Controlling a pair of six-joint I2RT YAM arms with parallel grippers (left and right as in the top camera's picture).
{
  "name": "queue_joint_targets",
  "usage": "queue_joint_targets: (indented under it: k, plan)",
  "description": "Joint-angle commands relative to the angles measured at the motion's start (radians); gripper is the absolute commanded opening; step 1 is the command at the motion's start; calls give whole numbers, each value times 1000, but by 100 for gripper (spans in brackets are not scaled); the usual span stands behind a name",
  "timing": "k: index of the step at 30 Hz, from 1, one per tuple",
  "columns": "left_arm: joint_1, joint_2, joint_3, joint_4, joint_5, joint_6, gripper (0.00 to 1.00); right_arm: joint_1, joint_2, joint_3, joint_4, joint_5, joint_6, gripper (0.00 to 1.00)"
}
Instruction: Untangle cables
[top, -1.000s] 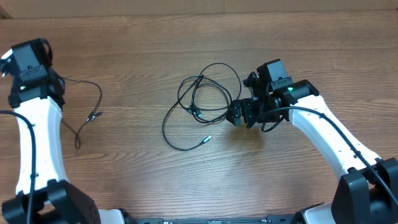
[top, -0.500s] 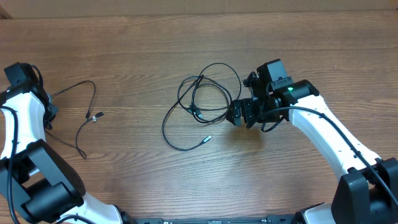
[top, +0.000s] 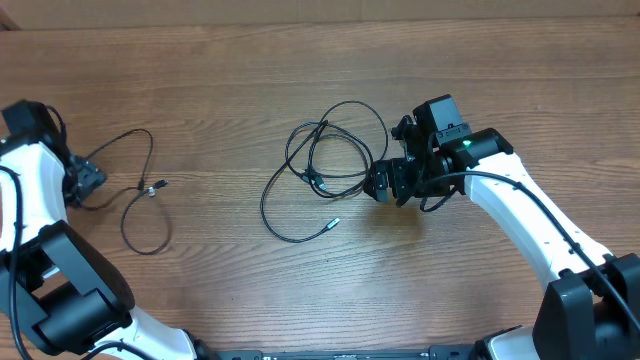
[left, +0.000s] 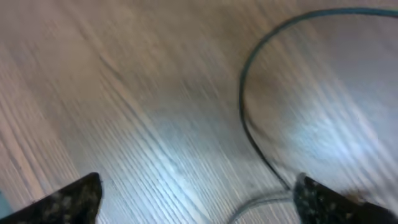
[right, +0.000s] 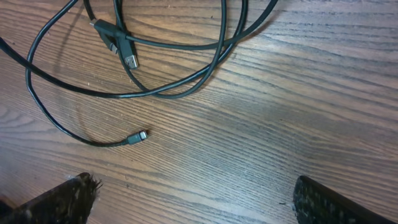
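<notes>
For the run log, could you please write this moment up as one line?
left fingers open, over lone cable | right fingers open, beside tangled cables | nothing held | untangling unfinished

A: Non-task items in view?
B: Brown wood-grain table top (top: 200, 290). It fills nearly the whole overhead frame, grain running left to right.
A: Edges?
B: Paler tan strip (top: 300, 10) along the top edge of the overhead frame, meeting the table's far side. Can't tell what it is.
A: Wrist views?
B: Same wood. Right one is sharp, with a pale glare patch mid-frame. Left one is blurred, with glare at lower centre.
</notes>
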Motion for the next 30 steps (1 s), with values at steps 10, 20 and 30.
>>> queue_joint_targets:
  k: [10,20,30]
  plan:
    - [-5,3,174,-132,462,154,39,-3,-19,20,5,2,-5,100]
    - [-36,3,-13,-2,459,164,23,-3,-19,20,5,2,-5,100]
    - [-49,3,-101,61,480,-338,65,-3,-19,20,5,2,-5,100]
